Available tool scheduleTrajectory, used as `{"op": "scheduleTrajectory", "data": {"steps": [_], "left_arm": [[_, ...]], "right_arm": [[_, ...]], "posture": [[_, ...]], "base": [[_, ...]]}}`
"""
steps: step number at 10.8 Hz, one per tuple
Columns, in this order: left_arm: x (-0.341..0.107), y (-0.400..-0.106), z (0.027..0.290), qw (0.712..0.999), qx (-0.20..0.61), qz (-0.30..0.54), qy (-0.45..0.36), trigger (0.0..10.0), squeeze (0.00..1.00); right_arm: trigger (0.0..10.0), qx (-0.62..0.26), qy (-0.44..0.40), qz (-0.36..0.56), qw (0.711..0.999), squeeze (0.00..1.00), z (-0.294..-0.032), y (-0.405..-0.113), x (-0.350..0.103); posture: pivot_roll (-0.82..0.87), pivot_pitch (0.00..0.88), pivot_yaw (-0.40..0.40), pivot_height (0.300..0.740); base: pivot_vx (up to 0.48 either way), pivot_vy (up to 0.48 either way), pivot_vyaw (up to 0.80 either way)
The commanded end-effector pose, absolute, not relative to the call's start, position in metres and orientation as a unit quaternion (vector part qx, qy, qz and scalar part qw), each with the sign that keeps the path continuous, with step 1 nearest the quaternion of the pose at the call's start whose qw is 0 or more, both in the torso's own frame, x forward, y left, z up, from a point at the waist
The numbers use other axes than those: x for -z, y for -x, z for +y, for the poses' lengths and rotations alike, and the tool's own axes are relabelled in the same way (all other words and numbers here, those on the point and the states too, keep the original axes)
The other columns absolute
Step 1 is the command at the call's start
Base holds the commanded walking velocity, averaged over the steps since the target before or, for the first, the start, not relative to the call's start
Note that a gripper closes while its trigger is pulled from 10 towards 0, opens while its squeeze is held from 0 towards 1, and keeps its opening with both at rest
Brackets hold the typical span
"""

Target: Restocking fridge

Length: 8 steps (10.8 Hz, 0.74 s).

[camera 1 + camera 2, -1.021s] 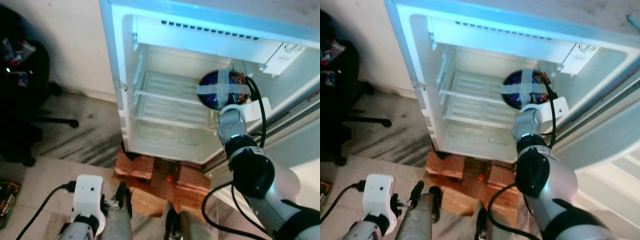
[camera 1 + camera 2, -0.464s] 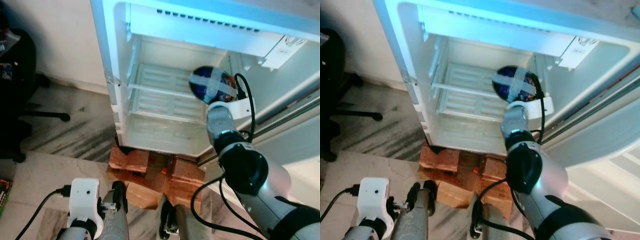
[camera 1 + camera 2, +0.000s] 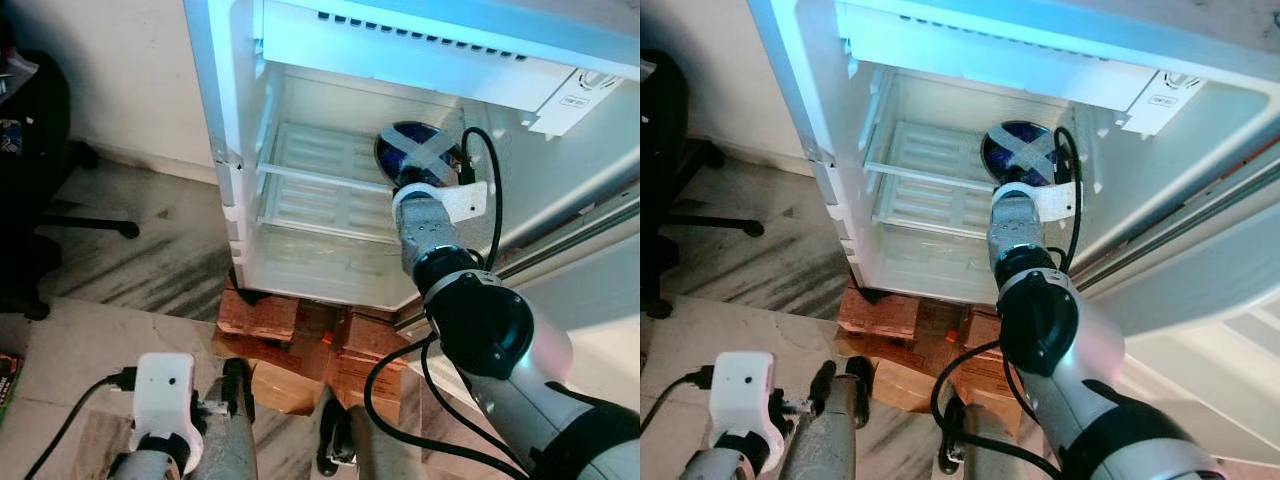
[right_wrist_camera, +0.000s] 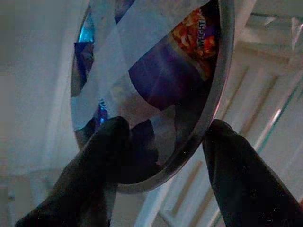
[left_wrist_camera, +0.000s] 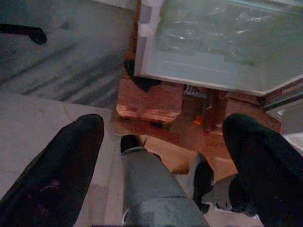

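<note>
Two arms: we see the right one stretched into the open fridge (image 3: 330,180), the left one low near the floor.
Right pincer (image 4: 163,142): its two black fingers (image 4: 102,161) pinch a round dish (image 3: 415,155) by its rim, one finger on each face.
Dish: shallow, metal-rimmed, dark blue inside, crossed with strips of pale tape (image 4: 113,71); a colourful packet (image 4: 196,42) shows under the tape.
Where the dish is: held tilted inside the fridge, on the right side, level with the upper wire shelf (image 3: 320,185); we cannot tell whether it touches the shelf.
Left pincer (image 5: 163,161): fingers spread wide apart, holding nothing, pointing down at the floor before the fridge.
Fridge: door swung open to the right, white shelves lit pale blue, standing on reddish bricks (image 3: 265,315).
Cable: a black lead (image 3: 490,190) loops from the right wrist's white camera block (image 3: 465,200).
Surroundings: grey streaked floor tiles (image 3: 130,260) and a black office chair (image 3: 40,170) to the left.
</note>
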<state>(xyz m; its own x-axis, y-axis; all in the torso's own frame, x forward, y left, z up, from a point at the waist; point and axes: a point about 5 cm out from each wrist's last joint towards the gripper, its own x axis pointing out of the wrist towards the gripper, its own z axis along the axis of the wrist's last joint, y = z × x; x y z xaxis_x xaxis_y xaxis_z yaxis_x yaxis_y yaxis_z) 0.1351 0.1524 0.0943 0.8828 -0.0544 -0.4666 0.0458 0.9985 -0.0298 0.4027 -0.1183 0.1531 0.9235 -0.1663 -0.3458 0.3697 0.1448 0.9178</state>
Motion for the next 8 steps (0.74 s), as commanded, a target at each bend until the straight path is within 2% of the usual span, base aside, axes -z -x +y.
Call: {"op": "scheduleTrajectory", "data": {"steps": [1, 3, 4, 6, 8], "left_arm": [[-0.092, -0.132, 0.153, 0.968, 0.022, 0.249, 0.010, 10.0, 0.00], [-0.092, -0.140, 0.155, 0.971, 0.022, 0.239, 0.008, 10.0, 0.00], [-0.091, -0.143, 0.156, 0.971, 0.022, 0.236, 0.007, 10.0, 0.00], [-0.088, -0.153, 0.156, 0.973, 0.026, 0.228, 0.004, 10.0, 0.00], [-0.089, -0.164, 0.156, 0.976, 0.030, 0.216, 0.002, 10.0, 0.00]], "right_arm": [[10.0, 0.168, -0.628, 0.074, 0.757, 0.94, -0.120, -0.404, -0.156], [10.0, 0.123, -0.604, 0.063, 0.785, 1.00, -0.118, -0.404, -0.154], [10.0, 0.095, -0.591, 0.059, 0.799, 1.00, -0.115, -0.404, -0.154], [10.0, 0.040, -0.525, 0.063, 0.848, 1.00, -0.111, -0.401, -0.148], [10.0, 0.013, -0.480, 0.070, 0.874, 1.00, -0.112, -0.398, -0.142]], "posture": [[0.40, 0.318, -0.143, 0.740], [0.40, 0.297, -0.146, 0.740], [0.39, 0.288, -0.147, 0.740], [0.38, 0.253, -0.149, 0.740], [0.36, 0.224, -0.146, 0.740]], "base": [[0.000, 0.000, 0.00], [0.000, 0.000, 0.00], [0.000, 0.000, 0.00], [0.000, 0.000, 0.00], [0.000, 0.000, 0.00]]}}
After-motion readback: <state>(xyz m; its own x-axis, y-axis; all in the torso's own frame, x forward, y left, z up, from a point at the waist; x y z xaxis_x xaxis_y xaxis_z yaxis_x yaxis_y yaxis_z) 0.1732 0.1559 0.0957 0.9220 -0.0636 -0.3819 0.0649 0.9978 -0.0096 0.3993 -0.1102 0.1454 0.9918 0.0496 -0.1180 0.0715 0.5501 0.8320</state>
